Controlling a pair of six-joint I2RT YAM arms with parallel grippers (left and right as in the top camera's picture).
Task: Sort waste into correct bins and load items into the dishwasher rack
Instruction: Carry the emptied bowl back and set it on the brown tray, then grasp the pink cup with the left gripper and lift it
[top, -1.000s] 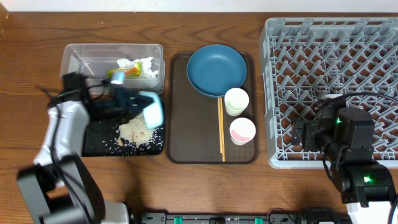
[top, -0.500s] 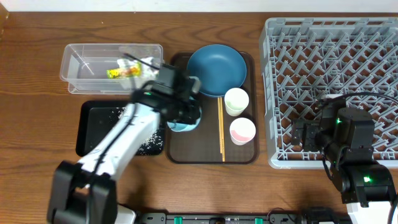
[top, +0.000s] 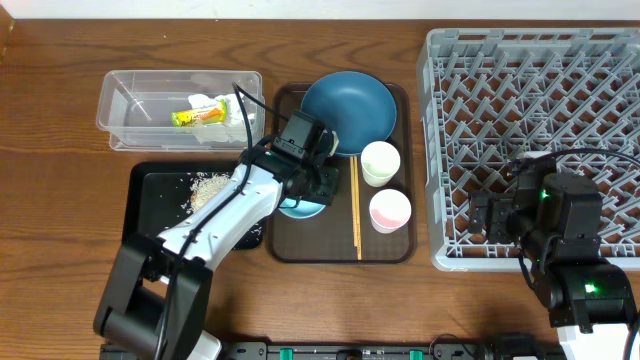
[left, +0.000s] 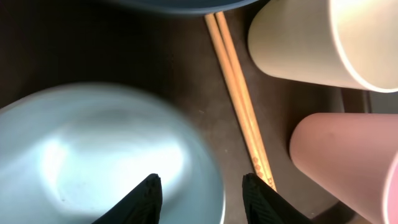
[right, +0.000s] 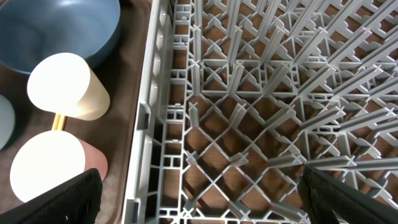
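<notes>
My left gripper (left: 200, 190) hangs with its fingers apart astride the rim of the light blue bowl (left: 93, 149), which sits on the brown tray (top: 320, 240) beside the chopsticks (left: 239, 106). The view is blurred, so I only guess nothing is pinched, and I'd lift straight up so the rim isn't dragged into them. I count one bowl, one blue plate (top: 348, 108), two cups, the cream cup (top: 380, 162) and the pink cup (top: 390, 210), two chopsticks, two bins, the clear tub (top: 130, 100) and the black tray (top: 145, 195), and one rack (top: 530, 70), over which my right gripper (right: 202, 199) hangs wide open.

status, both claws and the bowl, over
Left claw open, straddling light blue bowl rim. Right claw open over dishwasher rack. Chopsticks, cream cup, pink cup close beside bowl.
</notes>
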